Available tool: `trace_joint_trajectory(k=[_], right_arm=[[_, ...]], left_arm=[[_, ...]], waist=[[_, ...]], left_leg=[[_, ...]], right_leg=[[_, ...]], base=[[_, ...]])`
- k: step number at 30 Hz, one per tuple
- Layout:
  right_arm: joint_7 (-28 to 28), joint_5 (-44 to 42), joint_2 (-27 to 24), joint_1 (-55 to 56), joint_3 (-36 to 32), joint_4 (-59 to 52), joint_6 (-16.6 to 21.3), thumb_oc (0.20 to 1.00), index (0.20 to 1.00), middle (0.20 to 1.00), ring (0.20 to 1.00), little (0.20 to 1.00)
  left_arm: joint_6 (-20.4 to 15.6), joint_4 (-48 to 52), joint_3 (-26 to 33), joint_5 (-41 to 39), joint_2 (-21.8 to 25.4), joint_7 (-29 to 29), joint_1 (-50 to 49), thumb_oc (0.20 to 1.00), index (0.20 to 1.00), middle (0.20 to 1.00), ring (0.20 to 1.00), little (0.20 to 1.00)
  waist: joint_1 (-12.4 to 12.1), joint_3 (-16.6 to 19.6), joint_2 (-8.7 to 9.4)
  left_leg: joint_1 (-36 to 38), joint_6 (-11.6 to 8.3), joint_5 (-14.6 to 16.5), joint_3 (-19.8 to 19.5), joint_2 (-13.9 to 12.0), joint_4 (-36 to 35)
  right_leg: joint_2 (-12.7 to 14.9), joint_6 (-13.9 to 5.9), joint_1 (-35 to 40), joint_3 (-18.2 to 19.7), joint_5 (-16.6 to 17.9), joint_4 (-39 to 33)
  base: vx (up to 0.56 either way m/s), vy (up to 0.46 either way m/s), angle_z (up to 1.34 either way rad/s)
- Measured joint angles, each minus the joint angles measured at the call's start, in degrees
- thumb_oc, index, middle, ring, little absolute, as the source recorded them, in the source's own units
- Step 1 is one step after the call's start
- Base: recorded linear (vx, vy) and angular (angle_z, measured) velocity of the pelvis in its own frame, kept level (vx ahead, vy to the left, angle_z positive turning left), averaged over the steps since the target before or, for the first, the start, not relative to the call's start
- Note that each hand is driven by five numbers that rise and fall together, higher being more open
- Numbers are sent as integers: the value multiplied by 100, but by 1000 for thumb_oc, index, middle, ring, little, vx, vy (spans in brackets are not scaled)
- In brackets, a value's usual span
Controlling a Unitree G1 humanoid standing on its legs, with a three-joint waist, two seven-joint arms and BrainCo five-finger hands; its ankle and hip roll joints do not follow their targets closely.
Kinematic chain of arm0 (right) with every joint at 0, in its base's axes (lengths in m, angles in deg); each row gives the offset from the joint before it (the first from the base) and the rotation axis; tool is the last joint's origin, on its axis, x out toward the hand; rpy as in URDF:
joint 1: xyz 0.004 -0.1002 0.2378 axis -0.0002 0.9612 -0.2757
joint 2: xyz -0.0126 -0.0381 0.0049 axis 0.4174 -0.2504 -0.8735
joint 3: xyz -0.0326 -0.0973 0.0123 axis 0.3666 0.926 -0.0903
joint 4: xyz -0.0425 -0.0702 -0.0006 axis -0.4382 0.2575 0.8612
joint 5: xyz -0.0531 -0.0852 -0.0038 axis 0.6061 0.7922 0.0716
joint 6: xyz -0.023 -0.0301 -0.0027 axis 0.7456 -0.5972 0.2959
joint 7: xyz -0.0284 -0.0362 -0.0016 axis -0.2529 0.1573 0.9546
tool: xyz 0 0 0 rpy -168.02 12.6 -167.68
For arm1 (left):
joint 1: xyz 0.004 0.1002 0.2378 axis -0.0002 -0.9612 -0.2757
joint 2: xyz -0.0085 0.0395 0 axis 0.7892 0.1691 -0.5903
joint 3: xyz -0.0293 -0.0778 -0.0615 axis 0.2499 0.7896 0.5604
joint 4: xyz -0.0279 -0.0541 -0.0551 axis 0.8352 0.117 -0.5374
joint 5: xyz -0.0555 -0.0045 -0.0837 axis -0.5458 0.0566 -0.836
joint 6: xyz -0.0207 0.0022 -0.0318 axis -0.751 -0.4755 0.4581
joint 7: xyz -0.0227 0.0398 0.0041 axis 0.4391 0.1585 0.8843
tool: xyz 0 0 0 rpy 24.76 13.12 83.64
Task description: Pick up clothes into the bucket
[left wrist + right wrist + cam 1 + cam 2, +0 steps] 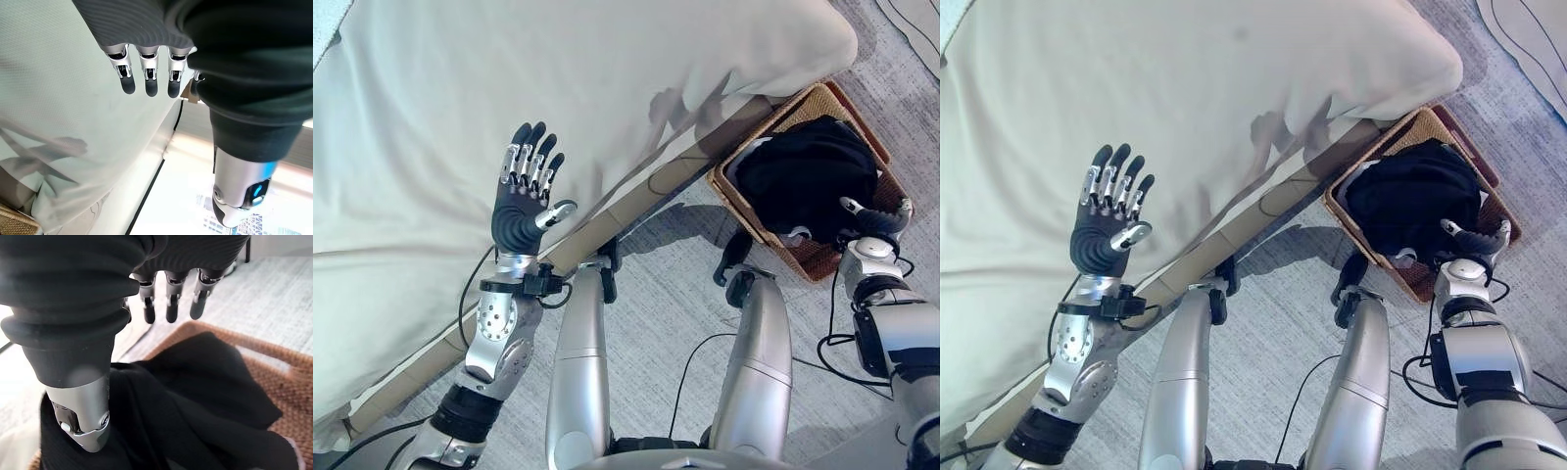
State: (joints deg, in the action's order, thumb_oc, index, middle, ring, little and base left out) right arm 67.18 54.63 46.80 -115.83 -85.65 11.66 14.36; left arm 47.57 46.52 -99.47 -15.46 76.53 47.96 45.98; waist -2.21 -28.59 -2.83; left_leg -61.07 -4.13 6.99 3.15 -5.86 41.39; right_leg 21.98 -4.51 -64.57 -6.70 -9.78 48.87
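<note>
A black garment point(808, 176) lies heaped in a brown woven basket point(800, 105) on the floor beside the bed. Just above the garment's near edge hovers my right hand point(876, 220), fingers straight and nothing in them. The right wrist view shows those fingers point(168, 303) over the black cloth point(195, 391), with the basket's rim point(293, 387) beyond. My left hand point(524, 196) is raised over the cream bed sheet point(509, 78), palm down and fingers spread, holding nothing. Its fingertips point(146, 83) hang above the sheet point(73, 122) in the left wrist view.
The bed's pale wooden side rail point(636, 201) runs diagonally between the sheet and the grey carpet point(675, 294). A little white cloth point(795, 235) peeks from under the black garment at the basket's near edge.
</note>
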Motion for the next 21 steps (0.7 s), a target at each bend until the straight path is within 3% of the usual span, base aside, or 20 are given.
trace_joint_trajectory(k=[5, 9, 12, 13, 17, 19, 21], right_arm=[[-2, 24, 148, 135, -27, -152, 6, 1000, 1000, 1000, 1000, 1000], [13, -107, 461, 499, -96, -955, 194, 1000, 1000, 1000, 1000, 1000], [28, -140, 635, 780, -100, -1336, 323, 1000, 1000, 1000, 1000, 1000], [53, -145, 759, 1084, -124, -1771, 427, 1000, 1000, 1000, 1000, 1000], [78, -145, 1093, 1793, -227, -2366, 675, 1000, 1000, 1000, 1000, 1000], [105, -84, 1251, 2423, -254, -3328, 805, 1000, 1000, 1000, 1000, 1000], [94, 0, 1300, 2625, -198, -3519, 849, 1000, 1000, 1000, 1000, 1000]], left_arm=[[0, 0, 2, -11, -2, 4, 19, 1000, 1000, 1000, 1000, 1000], [-8, -23, 0, -9, -65, 9, 90, 1000, 1000, 1000, 1000, 1000], [-65, -64, 44, -10, -134, 9, 86, 1000, 1000, 1000, 1000, 1000], [-82, -276, 52, -11, -238, 13, 155, 1000, 1000, 1000, 1000, 1000], [-131, -490, 117, -1, -305, 10, -27, 1000, 1000, 1000, 1000, 1000], [-137, -884, 234, 10, -458, 12, -78, 1000, 1000, 1000, 1000, 1000], [-136, -1038, 235, 18, -461, 8, -155, 1000, 1000, 1000, 1000, 1000]], waist=[[37, 1, 1], [155, 26, 11], [303, 156, 13], [301, 159, 21], [509, 481, 74], [510, 493, 94], [571, 512, 104]], left_leg=[[215, -13, -29, 20, 1, -131], [652, 150, -140, 144, -20, -647], [888, 161, -239, 170, -17, -957], [1148, 98, -436, 173, -5, -1254], [1628, 74, -566, 187, -3, -1772], [2157, 51, -718, 225, -18, -2197], [2468, 54, -738, 237, -26, -2374]], right_leg=[[-18, -44, 247, -33, 75, -193], [-103, -97, 665, -99, 327, -745], [-114, -138, 910, -172, 440, -1050], [-180, -148, 1158, -210, 568, -1321], [-234, -181, 1590, -330, 621, -1690], [-329, -200, 2088, -397, 757, -2077], [-359, -201, 2396, -442, 764, -2222]], base=[[-5, 0, -1], [-24, -2, -7], [-59, -13, -4], [6, -22, -4], [31, -33, -2], [52, -43, -10], [52, -40, -6]])
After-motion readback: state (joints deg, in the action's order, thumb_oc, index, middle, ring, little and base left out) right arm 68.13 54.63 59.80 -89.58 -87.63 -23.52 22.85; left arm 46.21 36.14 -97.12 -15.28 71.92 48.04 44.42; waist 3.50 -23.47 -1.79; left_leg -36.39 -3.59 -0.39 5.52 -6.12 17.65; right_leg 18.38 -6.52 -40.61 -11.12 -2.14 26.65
